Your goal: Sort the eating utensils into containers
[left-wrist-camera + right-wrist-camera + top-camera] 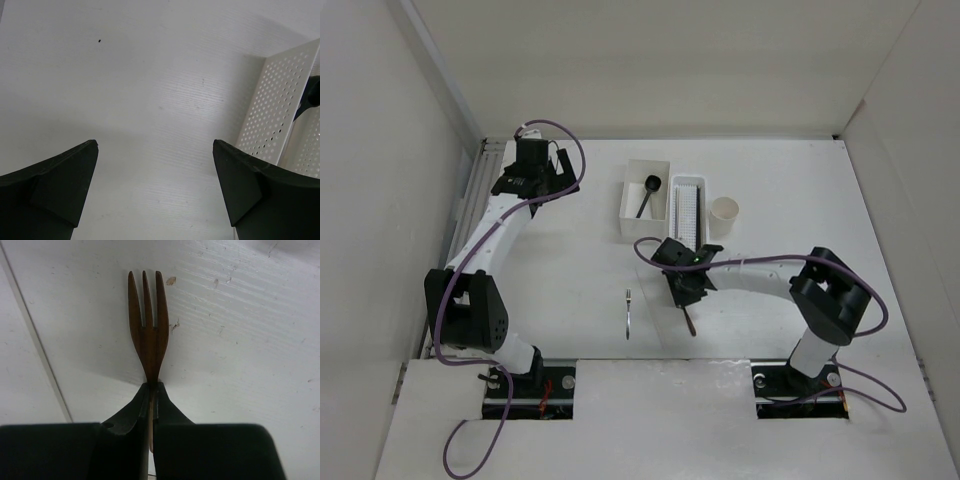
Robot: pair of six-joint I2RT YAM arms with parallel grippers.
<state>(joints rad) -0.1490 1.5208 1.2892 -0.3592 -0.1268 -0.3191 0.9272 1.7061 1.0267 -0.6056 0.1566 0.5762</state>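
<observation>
Right pincer (151,390) clamped on the handle of the dark brown fork (148,325), three tines pointing away over the white tabletop (240,340).

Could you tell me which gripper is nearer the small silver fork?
Right. The right gripper, shut on the brown fork, is just beside the small silver fork; the left gripper hangs open far back-left.

— What do we have around us?
— We see a white table (560,290) with a faintly grained top. Plain pale walls close it in: one on the left (380,150), one at the far side (660,60), one on the right (920,200).
— And at the near edge?
— We find a white board (660,420) there, and a ribbed strip (488,165) along the table's far left side. The light is soft and even.
</observation>
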